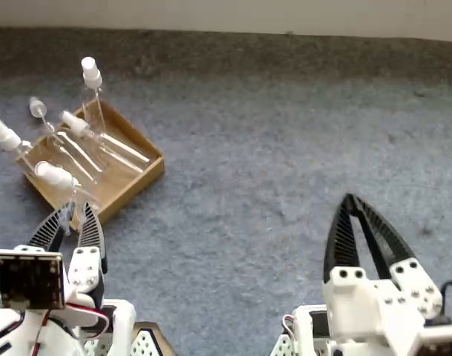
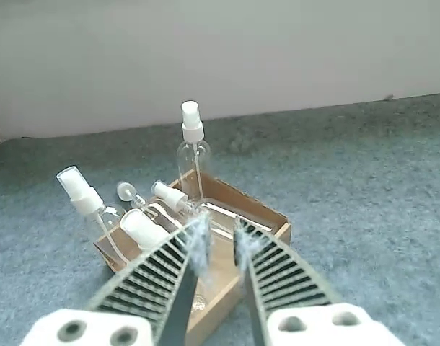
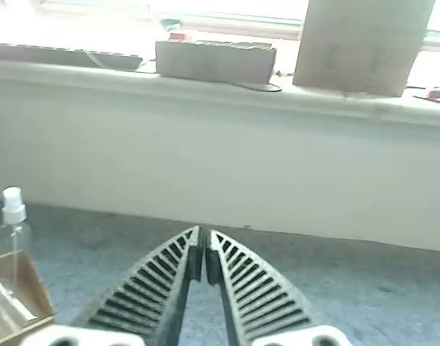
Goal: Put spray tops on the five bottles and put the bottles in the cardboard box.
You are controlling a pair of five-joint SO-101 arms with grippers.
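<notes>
Several clear bottles with white spray tops sit in the cardboard box (image 1: 131, 188) at the left. One bottle (image 1: 91, 74) stands upright at the box's far corner, another bottle (image 1: 100, 141) lies slanted inside, and a third bottle (image 1: 54, 175) leans at the near corner. My left gripper (image 1: 75, 213) hovers just in front of that near corner, open by a narrow gap with nothing between its fingers. In the left wrist view my left gripper (image 2: 218, 236) points over the box (image 2: 276, 218), beside the near bottle (image 2: 141, 227). My right gripper (image 1: 350, 200) is shut and empty, far right of the box.
Grey carpet (image 1: 270, 148) covers the table between the box and the right arm. A pale wall (image 2: 220, 50) runs along the far edge. The right wrist view catches the upright bottle (image 3: 11, 223) and a box corner (image 3: 25, 292).
</notes>
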